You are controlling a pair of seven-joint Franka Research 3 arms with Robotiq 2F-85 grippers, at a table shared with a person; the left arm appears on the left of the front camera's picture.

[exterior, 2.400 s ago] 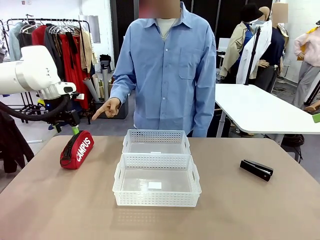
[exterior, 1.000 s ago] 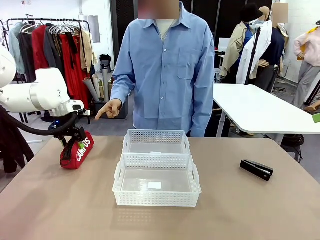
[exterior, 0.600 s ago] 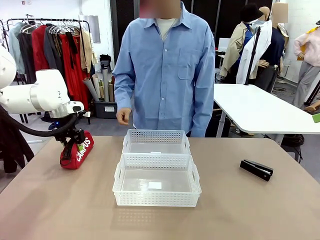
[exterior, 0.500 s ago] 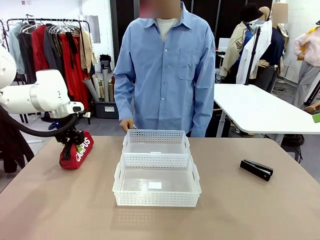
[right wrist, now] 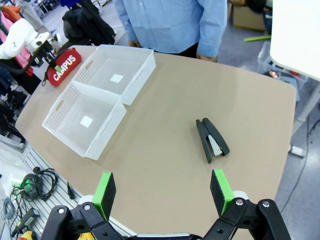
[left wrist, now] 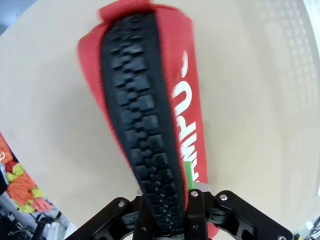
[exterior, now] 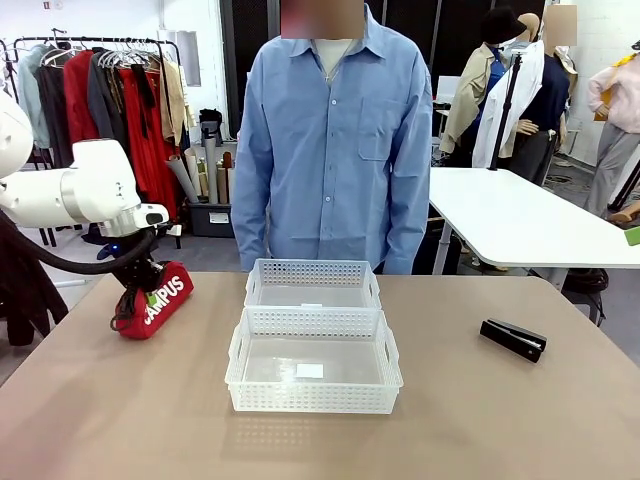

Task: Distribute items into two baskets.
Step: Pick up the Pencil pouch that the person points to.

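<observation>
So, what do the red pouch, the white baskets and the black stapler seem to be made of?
Red pouch: apparently fabric, matte and soft, with a chunky black zip along the top. Near basket and far basket: likely moulded plastic, slightly glossy, with perforated walls. Stapler: black, slightly shiny; plastic or painted metal, unclear.

Brightly, evenly lit from overhead; crisp in the front view, with only faint shadows under the baskets (exterior: 313, 400) on the counter (exterior: 500, 420). Blurred on the red pouch (left wrist: 150, 120) up close, washed pale at upper right. Bowed at wrist-view edges.
</observation>
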